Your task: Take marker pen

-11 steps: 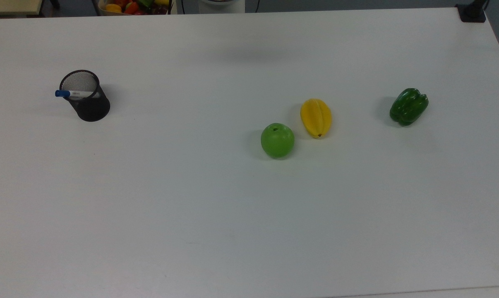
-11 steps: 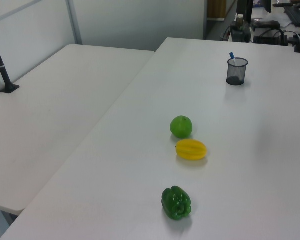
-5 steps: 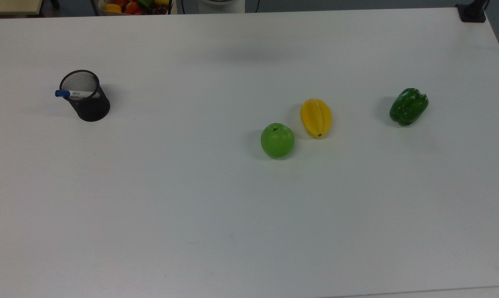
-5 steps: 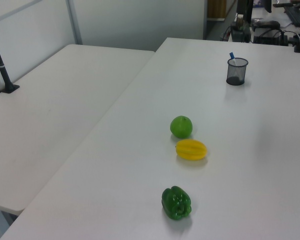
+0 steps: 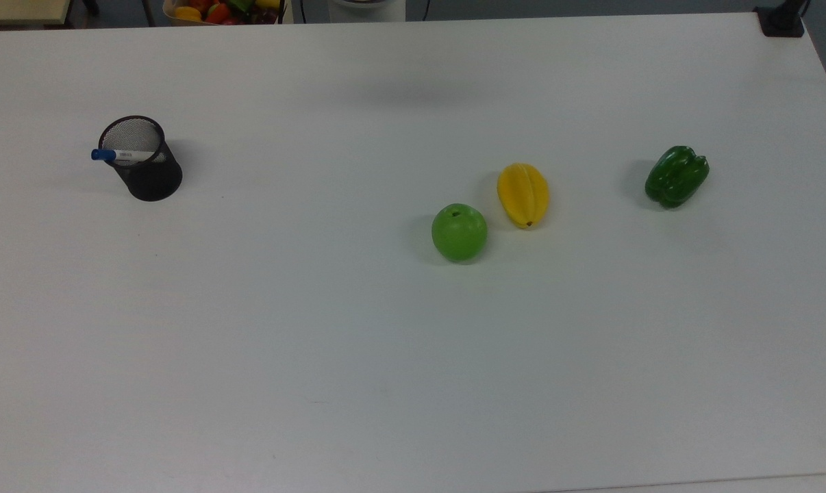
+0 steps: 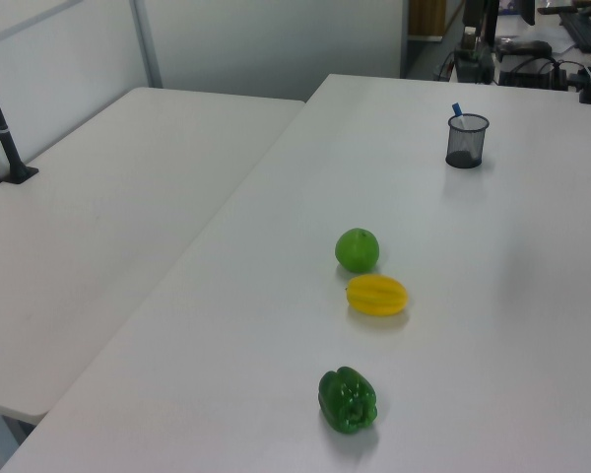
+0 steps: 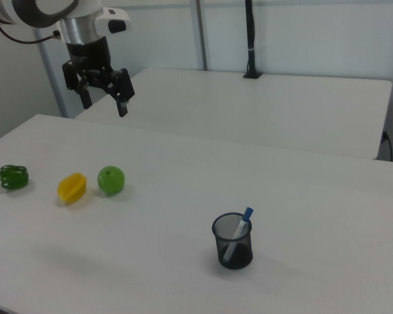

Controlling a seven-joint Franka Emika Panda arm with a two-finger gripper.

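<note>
Marker pen [image 7: 239,229] leaned in mesh pen cup [image 7: 233,242]; judged light, stiff, slick. Blue cap end best pinched. Gripper [image 7: 103,103] high, well apart, jaws spread.

White marker pen [image 5: 127,155] with blue cap; black mesh cup [image 5: 146,169]; yellow fruit [image 5: 522,194]; green apple [image 5: 459,232]; dark green pepper [image 5: 676,176].

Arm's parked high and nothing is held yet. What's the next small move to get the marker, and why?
Probably swing the gripper across toward the black mesh cup and stop above it. Its fingers are open and empty, high over the table's far side near the green apple. The marker pen leans in the cup, blue cap above the rim, so a descent from overhead looks cleanest.
</note>
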